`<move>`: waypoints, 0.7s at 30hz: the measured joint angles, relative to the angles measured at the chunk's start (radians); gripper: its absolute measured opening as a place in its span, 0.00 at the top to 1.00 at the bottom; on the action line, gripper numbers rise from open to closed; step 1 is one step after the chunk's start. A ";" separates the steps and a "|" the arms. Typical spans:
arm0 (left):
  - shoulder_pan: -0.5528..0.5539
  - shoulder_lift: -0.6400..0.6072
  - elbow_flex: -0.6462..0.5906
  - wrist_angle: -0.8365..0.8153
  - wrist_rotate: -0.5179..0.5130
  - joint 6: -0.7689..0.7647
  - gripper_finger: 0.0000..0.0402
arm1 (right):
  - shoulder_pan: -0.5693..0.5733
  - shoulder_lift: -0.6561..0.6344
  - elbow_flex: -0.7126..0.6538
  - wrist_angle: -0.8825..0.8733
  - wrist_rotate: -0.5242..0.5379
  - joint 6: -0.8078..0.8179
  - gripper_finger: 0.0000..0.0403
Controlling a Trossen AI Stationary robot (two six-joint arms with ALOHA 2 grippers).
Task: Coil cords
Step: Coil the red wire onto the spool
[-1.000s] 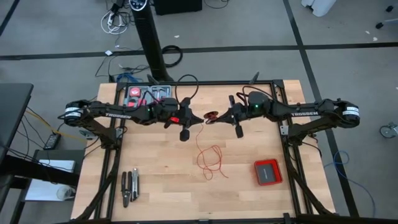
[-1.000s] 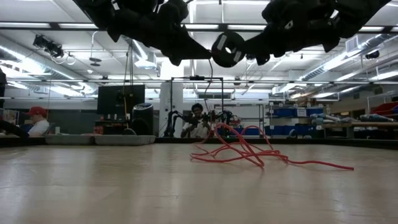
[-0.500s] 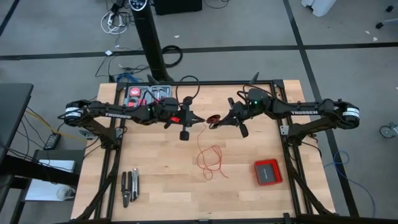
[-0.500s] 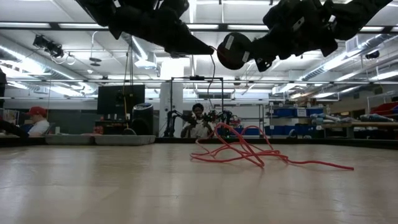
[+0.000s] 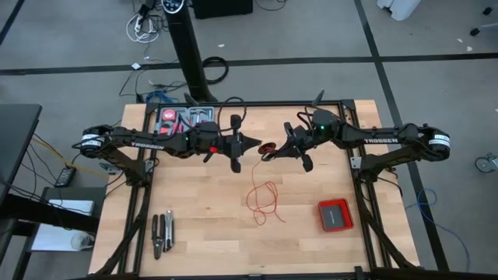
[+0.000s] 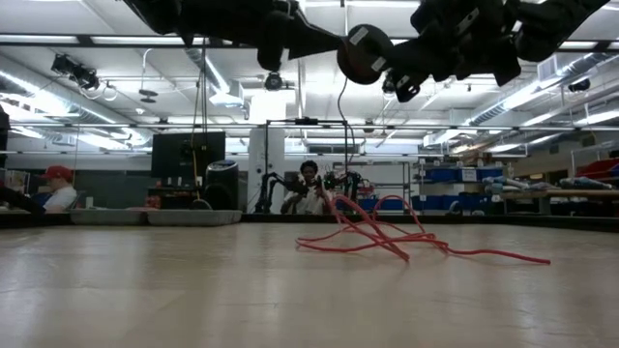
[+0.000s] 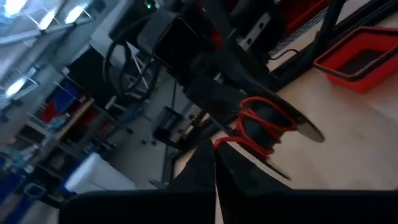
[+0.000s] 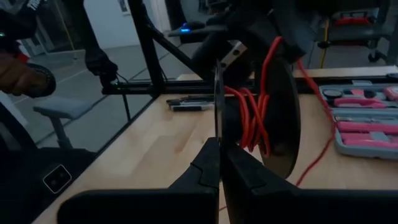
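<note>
The cord is a thin red wire. Part of it is wound on a small black spool (image 5: 267,148) held in the air over the table's middle; the rest drops to loose loops (image 5: 263,201) lying on the wood. My right gripper (image 8: 219,146) is shut on the spool. My left gripper (image 7: 214,155), coming level from the table's left, is shut on the wire right beside the spool (image 7: 268,123). In the low view the spool (image 6: 365,53) hangs high, and the wire falls from it to the pile (image 6: 377,237). My left gripper pinches a single strand of the red wire (image 7: 225,142) between its two fingertips, a short way from the spool. The fingers point level toward the table's right. The short stretch from fingertips to spool runs nearly straight. My right gripper pinches the rim of the spool's near flange (image 8: 217,121) between its two fingers, coming about level from the table's right. The spool is lifted clear of the table, with its axle lying roughly level and red turns (image 8: 249,118) wound between the flanges.
A red square box (image 5: 335,215) lies at the near right. Pliers (image 5: 162,233) lie at the near left. An open tool case (image 5: 187,119) sits at the far left. A person sits in the room beyond the table (image 6: 308,188).
My left gripper has risen a little and rolled about its own axis, its tip moving closer to the spool while staying shut on the wire. My right gripper has turned at the wrist, bringing the spool up slightly. The loops on the table have shifted a little.
</note>
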 joint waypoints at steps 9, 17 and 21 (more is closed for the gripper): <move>-0.001 0.014 0.000 0.034 -0.009 0.005 0.97 | 0.021 0.000 0.000 0.030 0.004 0.000 1.00; -0.008 0.015 0.001 0.037 -0.056 -0.001 0.83 | 0.022 0.000 -0.002 0.027 -0.005 0.000 1.00; -0.009 0.015 0.001 0.038 -0.053 -0.002 0.82 | 0.026 0.000 -0.002 0.030 -0.004 0.000 1.00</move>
